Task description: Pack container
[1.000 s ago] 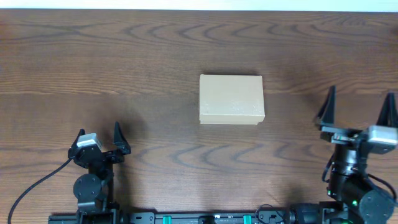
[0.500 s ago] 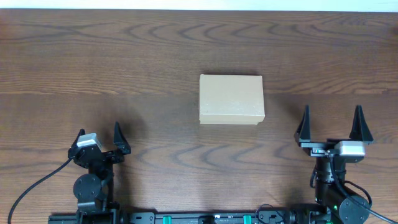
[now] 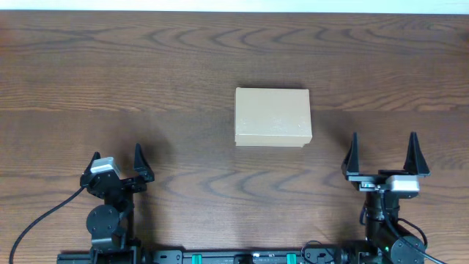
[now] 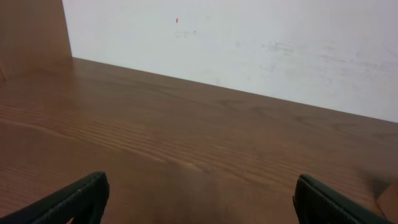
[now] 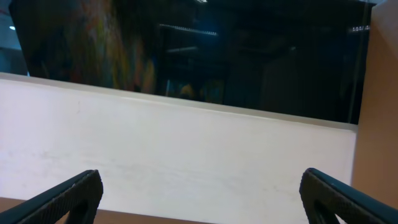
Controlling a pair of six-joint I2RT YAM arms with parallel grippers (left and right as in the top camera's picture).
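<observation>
Count: 1 box (image 3: 272, 117), lid shut, mid desk (image 3: 146, 66); 2 hands, left hand (image 3: 117, 155) & right hand (image 3: 382, 141), both spread, empty, apart from box.

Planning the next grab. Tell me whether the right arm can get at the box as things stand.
Probably yes. The right gripper is open and sits apart from the box, with only bare table between them in the overhead view.

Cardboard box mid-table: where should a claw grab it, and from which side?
Probably from above with the right claw, pinching the cardboard box across its front and back walls: it lies flat, lid closed, and is narrower that way.
</observation>
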